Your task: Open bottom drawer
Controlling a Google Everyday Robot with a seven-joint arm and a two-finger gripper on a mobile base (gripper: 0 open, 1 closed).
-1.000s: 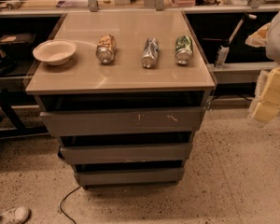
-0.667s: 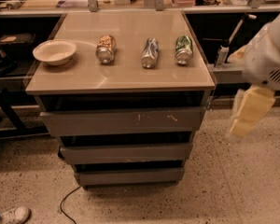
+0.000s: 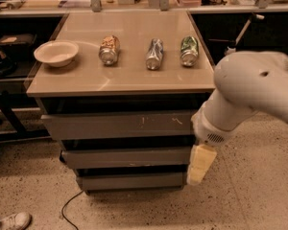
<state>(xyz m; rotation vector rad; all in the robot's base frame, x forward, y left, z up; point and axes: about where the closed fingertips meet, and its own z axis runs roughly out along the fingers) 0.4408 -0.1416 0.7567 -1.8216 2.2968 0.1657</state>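
The bottom drawer (image 3: pixel 129 180) is the lowest, narrowest grey front of the cabinet, plain and handleless, sitting closed near the floor. Above it are the mid-sized drawer (image 3: pixel 125 157) and the tall top drawer (image 3: pixel 120 125) with white scratch marks. My gripper (image 3: pixel 200 164) hangs from the white arm (image 3: pixel 249 90) at the cabinet's right front corner, level with the lower two drawers. Its cream-coloured fingers point down, just right of the bottom drawer's right end.
On the cabinet top (image 3: pixel 129 75) lie a white bowl (image 3: pixel 56 53) at the left and three cans on their sides (image 3: pixel 109 49) (image 3: pixel 154 53) (image 3: pixel 189 51). A cable (image 3: pixel 69 205) runs on the speckled floor. A shoe (image 3: pixel 9 221) is at the lower left. Cluttered benches stand behind.
The arm has swung in from the right edge toward the cabinet and lowered. The gripper has moved left and down to the cabinet's right front corner. The drawers have not moved.
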